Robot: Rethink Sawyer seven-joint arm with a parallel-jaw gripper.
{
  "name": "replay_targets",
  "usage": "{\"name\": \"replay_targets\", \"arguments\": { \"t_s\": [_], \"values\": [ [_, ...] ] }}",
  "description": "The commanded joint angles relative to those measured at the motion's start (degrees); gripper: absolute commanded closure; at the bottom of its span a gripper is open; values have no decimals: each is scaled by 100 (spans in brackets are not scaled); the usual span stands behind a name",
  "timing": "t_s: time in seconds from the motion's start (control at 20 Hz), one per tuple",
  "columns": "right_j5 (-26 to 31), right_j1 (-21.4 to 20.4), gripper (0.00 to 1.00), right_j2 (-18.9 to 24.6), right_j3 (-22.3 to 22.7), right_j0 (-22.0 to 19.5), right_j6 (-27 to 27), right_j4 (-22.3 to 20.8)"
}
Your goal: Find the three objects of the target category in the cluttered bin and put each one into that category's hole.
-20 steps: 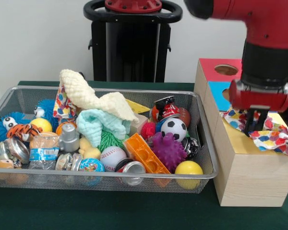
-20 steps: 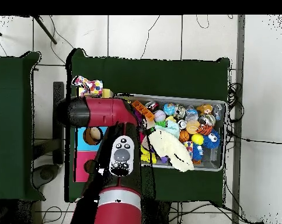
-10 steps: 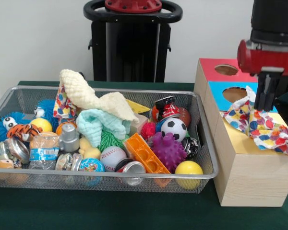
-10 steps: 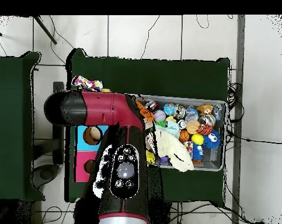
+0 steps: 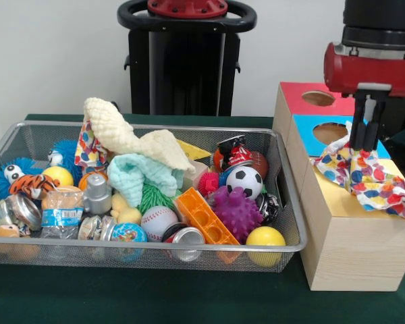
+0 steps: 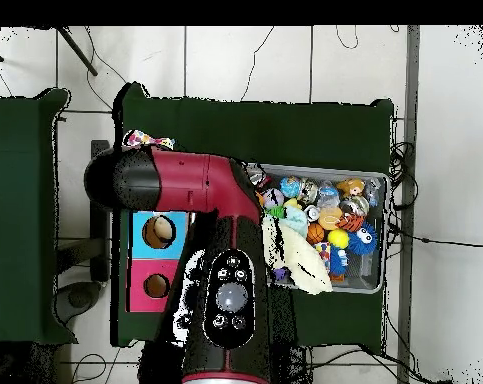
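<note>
— Since a second before, what had moved?
— Up went the arm (image 6: 220, 260) with its gripper (image 5: 362, 146), leaving the spotted cloth (image 5: 368, 179) lying on the box (image 5: 347, 233), right of the bin (image 5: 27, 138).
— Was it gripped?
— Its fingers (image 5: 358, 128) stood nearly closed, not pinching the cloth's top. Most lay on the box's yellow top; it could slip, or miss the hole (image 5: 331, 128).

Red-and-black robot arm (image 6: 200, 240) overlies the wooden sorting box (image 6: 150, 232) and near end of the toy-filled wire-mesh bin (image 6: 377, 180).
</note>
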Motion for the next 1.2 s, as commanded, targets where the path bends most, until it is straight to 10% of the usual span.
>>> {"name": "replay_targets", "arguments": {
  "t_s": [0.05,0.75,0.8,1.2],
  "values": [
    [-24,580,100,342,-316,-216,591,-62],
    [333,690,100,44,-949,70,928,14],
    [337,703,0,36,-981,68,908,3],
    [300,770,0,-29,-1049,119,1000,13]
  ]
}}
